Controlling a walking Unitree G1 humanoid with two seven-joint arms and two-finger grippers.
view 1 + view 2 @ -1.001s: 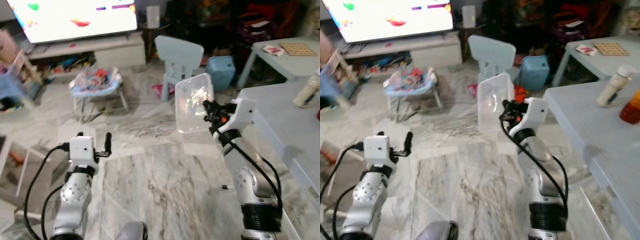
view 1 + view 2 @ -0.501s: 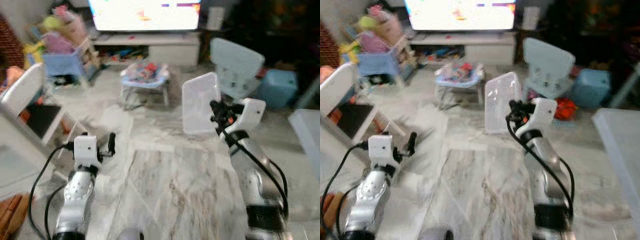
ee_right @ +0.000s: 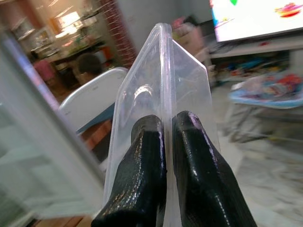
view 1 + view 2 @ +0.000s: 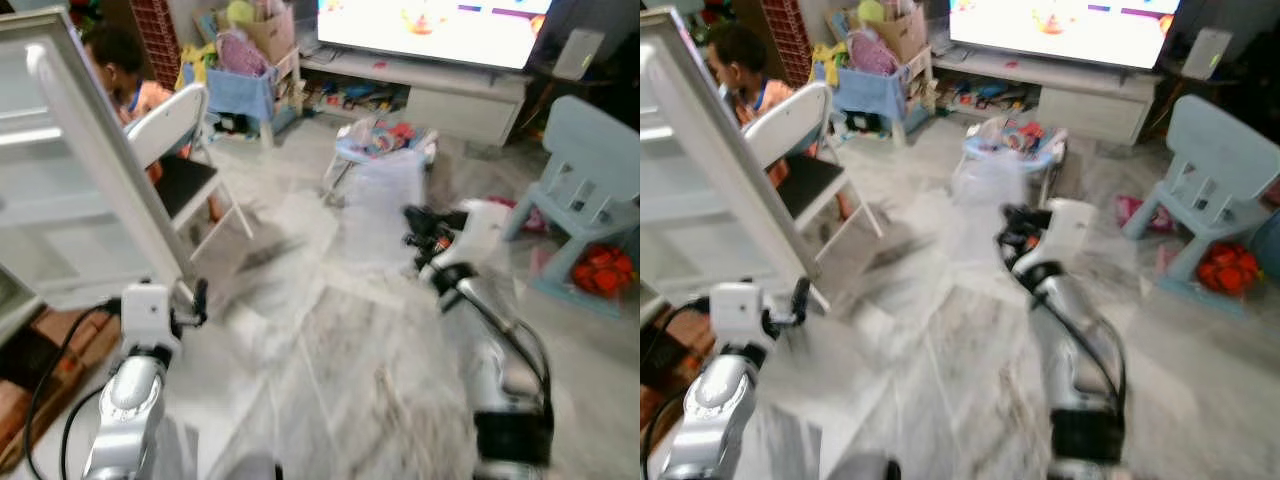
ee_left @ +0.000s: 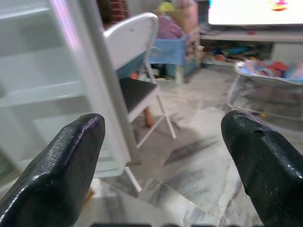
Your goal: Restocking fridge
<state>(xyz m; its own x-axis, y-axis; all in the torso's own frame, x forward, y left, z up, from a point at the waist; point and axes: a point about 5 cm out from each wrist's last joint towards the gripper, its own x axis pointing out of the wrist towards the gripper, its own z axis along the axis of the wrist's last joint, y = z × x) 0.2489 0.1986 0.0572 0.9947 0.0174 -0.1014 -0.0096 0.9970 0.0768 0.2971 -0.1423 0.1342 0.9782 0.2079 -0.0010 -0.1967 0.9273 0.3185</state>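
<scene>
Fingers of the right gripper (image 3: 166,142) clamp the clear plastic container (image 3: 161,90)'s rim; left gripper (image 5: 161,156) fingers spread, empty. Keep the pinch firm and container clear of the open white fridge door (image 4: 95,150) on approach.

Open fridge door (image 4: 90,170) at far left; folding chair (image 4: 175,150) just behind it, person (image 4: 115,65) behind chair. Left tool (image 4: 190,300) low, before door. Right tool (image 4: 415,230) centre-right, clamped on container (image 4: 380,205) ahead. Baby bouncer (image 4: 385,140) behind container. TV (image 4: 440,20) at back. Small chair (image 4: 590,170) far right.
</scene>
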